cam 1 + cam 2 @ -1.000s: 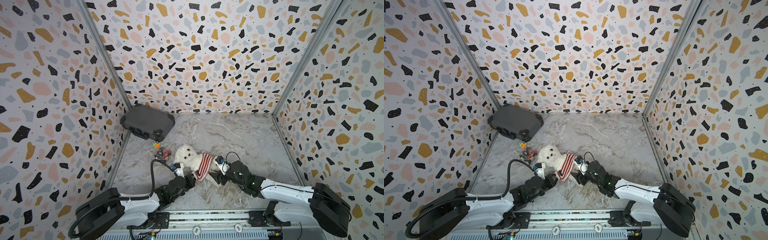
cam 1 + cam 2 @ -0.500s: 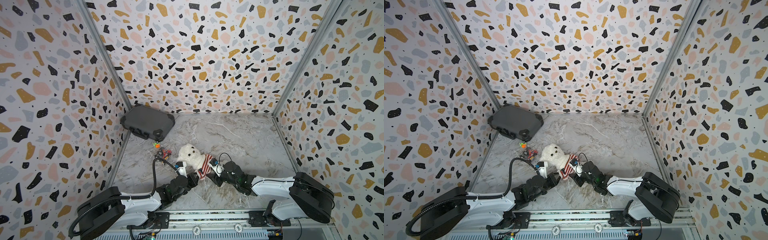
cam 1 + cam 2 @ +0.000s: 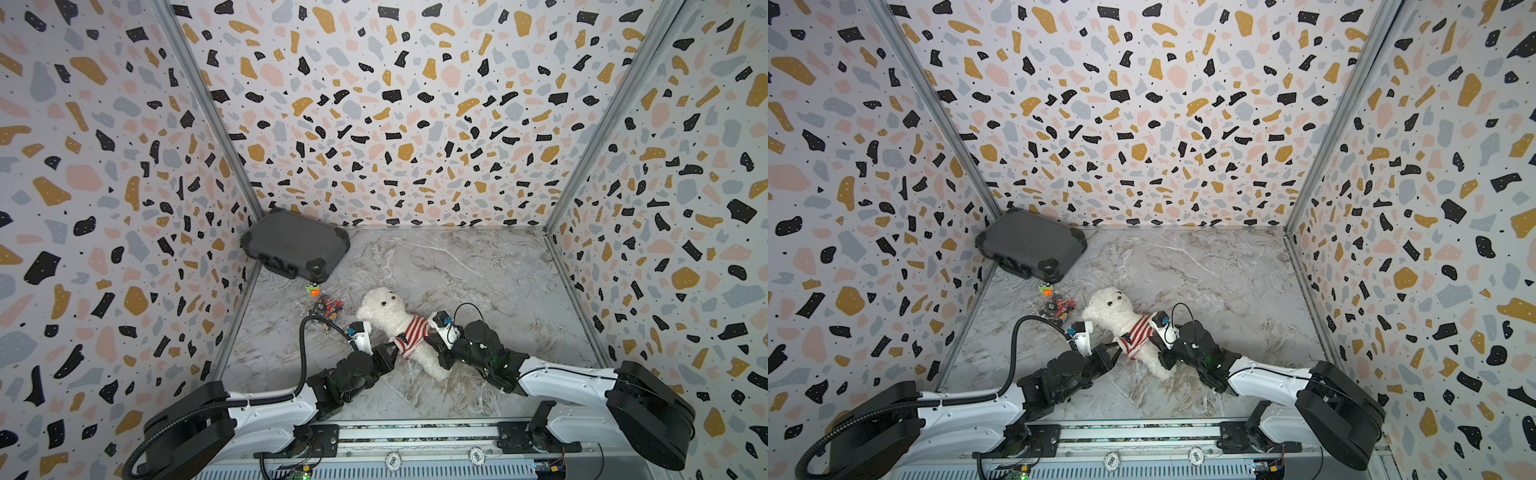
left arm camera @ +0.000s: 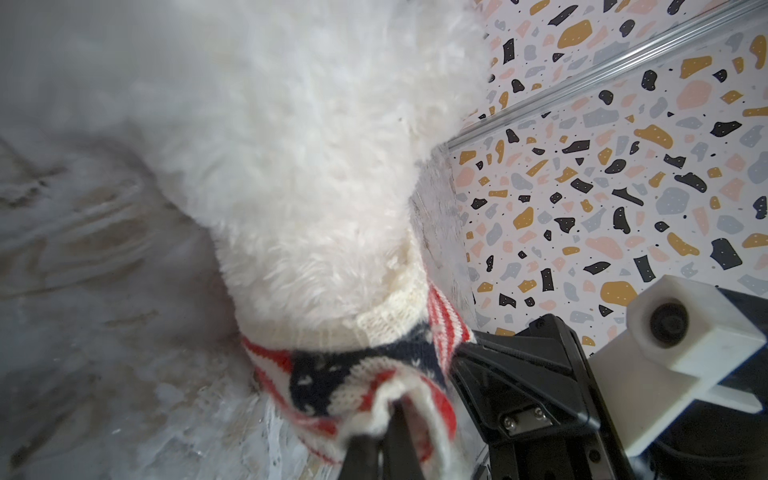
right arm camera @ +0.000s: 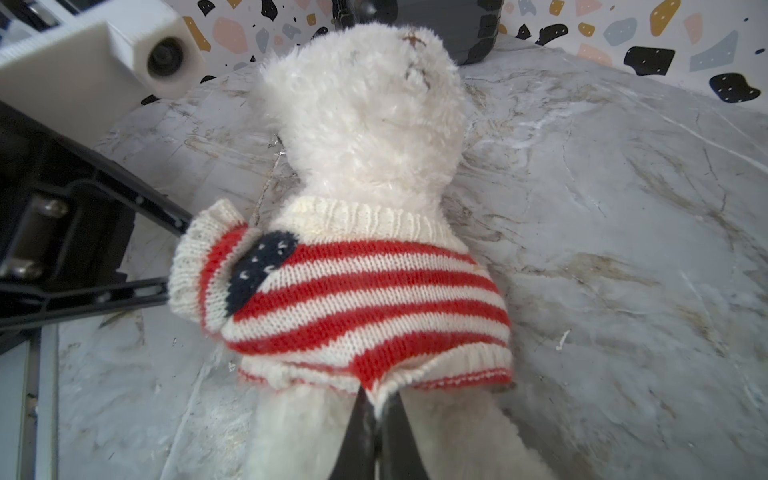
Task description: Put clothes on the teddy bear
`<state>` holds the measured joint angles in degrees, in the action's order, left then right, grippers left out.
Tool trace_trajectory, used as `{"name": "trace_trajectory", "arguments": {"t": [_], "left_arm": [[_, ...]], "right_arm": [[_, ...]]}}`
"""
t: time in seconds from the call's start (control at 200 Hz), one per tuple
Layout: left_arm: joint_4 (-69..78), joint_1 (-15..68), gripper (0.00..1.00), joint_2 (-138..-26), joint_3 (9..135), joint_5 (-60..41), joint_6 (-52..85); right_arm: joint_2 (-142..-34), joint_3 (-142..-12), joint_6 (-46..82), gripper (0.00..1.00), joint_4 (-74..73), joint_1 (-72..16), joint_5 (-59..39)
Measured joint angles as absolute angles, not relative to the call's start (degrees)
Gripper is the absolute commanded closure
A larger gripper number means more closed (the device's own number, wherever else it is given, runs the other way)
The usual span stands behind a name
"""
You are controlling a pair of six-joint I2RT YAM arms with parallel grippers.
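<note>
Teddy bear (image 3: pixel 383 302) lies on its back on the marble desk (image 3: pixel 478 270), near the front centre between both arms, with its head toward the dark grey case (image 3: pixel 295 247) and its legs toward the robot base

Status: the striped knit sweater (image 5: pixel 353 291) is over the head. Its ribbed collar sits at the neck, and the body panel covers the torso down to the top of the legs

Left gripper (image 4: pixel 386 440): jaws clenched on the sleeve cuff at the bear's side

Right gripper (image 5: pixel 376 419): jaws clenched on the lower hem, between the 2 legs

Remaining, as a judgement:
- The sleeve seen in the right wrist view looks bunched, with no paw showing at its cuff, so that arm probably needs threading.
- The other sleeve is hidden and cannot be assessed.
- The hem is gathered and likely needs a final pull down to seat evenly.

Overall the task appears to be in its late stage
</note>
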<state>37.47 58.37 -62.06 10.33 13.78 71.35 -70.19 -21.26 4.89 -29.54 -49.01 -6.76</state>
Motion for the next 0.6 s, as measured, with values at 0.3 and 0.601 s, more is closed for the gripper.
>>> {"name": "trace_trajectory", "arguments": {"t": [0.3, 0.601], "left_arm": [[37.5, 58.7, 1.00, -59.6, 9.2, 13.2, 71.3], [35.3, 58.8, 1.00, -57.1, 8.7, 8.4, 66.8]], "right_arm": [[-67.0, -18.0, 7.1, 1.00, -29.3, -43.6, -9.5], [-67.9, -17.8, 7.9, 1.00, -30.0, -42.7, -10.9]]}}
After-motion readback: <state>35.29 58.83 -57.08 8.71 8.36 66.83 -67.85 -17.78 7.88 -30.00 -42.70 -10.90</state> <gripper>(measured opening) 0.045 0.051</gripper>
